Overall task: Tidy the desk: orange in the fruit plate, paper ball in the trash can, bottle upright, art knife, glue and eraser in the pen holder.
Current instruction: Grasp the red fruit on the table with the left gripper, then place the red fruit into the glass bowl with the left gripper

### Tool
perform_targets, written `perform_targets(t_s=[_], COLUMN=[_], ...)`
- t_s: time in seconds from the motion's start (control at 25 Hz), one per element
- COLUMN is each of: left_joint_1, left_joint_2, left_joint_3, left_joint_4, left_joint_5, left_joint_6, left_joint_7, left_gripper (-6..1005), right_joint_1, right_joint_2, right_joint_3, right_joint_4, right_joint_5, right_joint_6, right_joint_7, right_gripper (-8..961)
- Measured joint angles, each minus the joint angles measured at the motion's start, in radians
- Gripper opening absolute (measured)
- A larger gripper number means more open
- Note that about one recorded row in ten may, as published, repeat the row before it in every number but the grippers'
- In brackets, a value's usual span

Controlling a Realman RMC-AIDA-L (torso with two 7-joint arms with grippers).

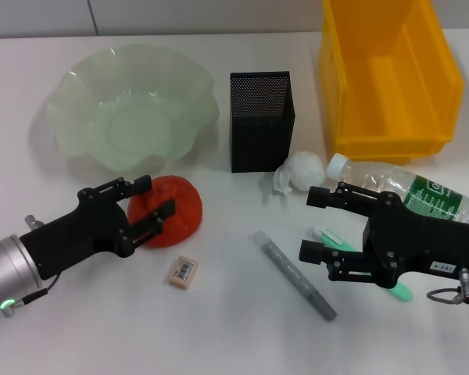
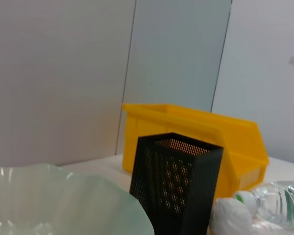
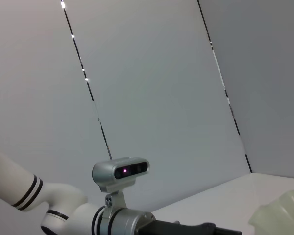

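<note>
1. The left end effector [image 1: 151, 200], at the lower left of the head view, holds its black fingers partly open over the left part of the lumpy red-orange orange [image 1: 174, 209] on the white worktop [image 1: 219, 328].
2. The translucent pale-green ruffled fruit plate [image 1: 78, 101] sits above it, upper left.
3. The right end effector [image 1: 314, 225], lower right, gapes empty beside the lying clear plastic bottle [image 1: 422, 195].

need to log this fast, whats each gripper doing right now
Left gripper: open, fingers over the left part of the orange, not yet closed on it.
Right gripper: open, holding nothing, above the desk near the bottle.
</note>
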Motion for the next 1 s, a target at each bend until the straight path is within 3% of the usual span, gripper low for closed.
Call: perform_targets(t_s=[0.2,0.88,1.0], left_joint_1=[-0.008,-0.01,-0.01], left_joint_2=[-0.004,-0.003,-0.003], left_joint_3=[0.033,0.037,0.037], left_joint_4=[-0.002,-0.003,-0.003], left_joint_5=[0.0,0.0,0.0], left_joint_6=[-0.045,-0.049,-0.048], left_joint_7=[0.0,0.0,0.0], left_gripper=[557,445,209], right_joint_1=[0.0,0.0,0.0], right_joint_2=[0.0,0.0,0.0], right_joint_3=[0.0,0.0,0.0], right_joint_4=[0.003,0.004,0.004], right_joint_5=[0.0,0.0,0.0], right_joint_6=[0.001,0.001,0.001], right_joint_7=[-0.001,-0.002,-0.002], right_gripper=[831,831,832])
